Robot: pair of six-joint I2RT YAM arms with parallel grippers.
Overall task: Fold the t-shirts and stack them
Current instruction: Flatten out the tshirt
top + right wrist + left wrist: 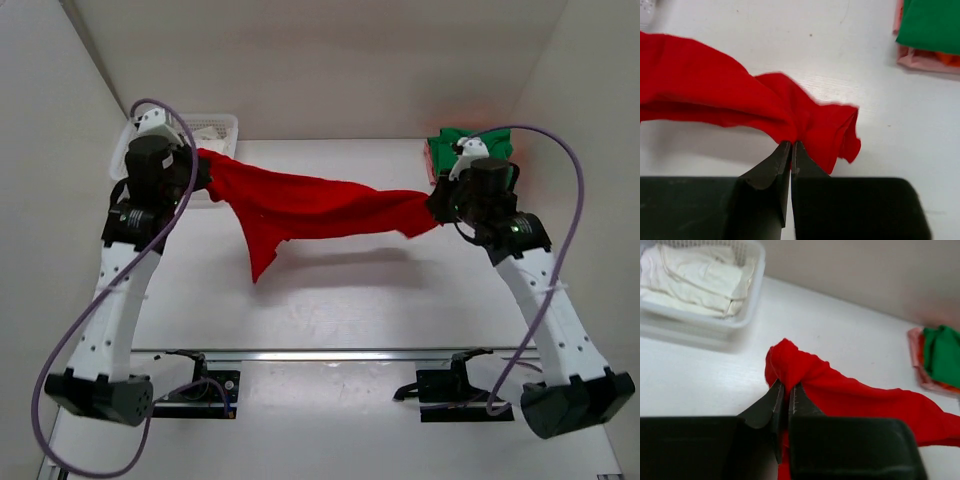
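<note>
The basket (222, 122) sits in the far left corner of the table (330, 310), against the back wall and close to the left wall. Off-white shirts (695, 277) lie inside it. Far to the right of the basket, along the same back edge and near the right wall, a green shirt (932, 25) lies on top of a pink shirt (925, 59). From the basket across to that pile, and from the basket toward the arms, the tabletop is bare and open.

The red shirt (320, 205) hangs above the table, stretched from just in front of the basket rightward to a spot short of the pile. One loose corner droops toward the arms. The left gripper (785, 387) has its fingers pressed together on a bunched end of the red shirt beside the basket, with cloth humped over the tips. The right gripper (791, 145) pinches the other end, fingers closed, and a fold spills out to their right.
</note>
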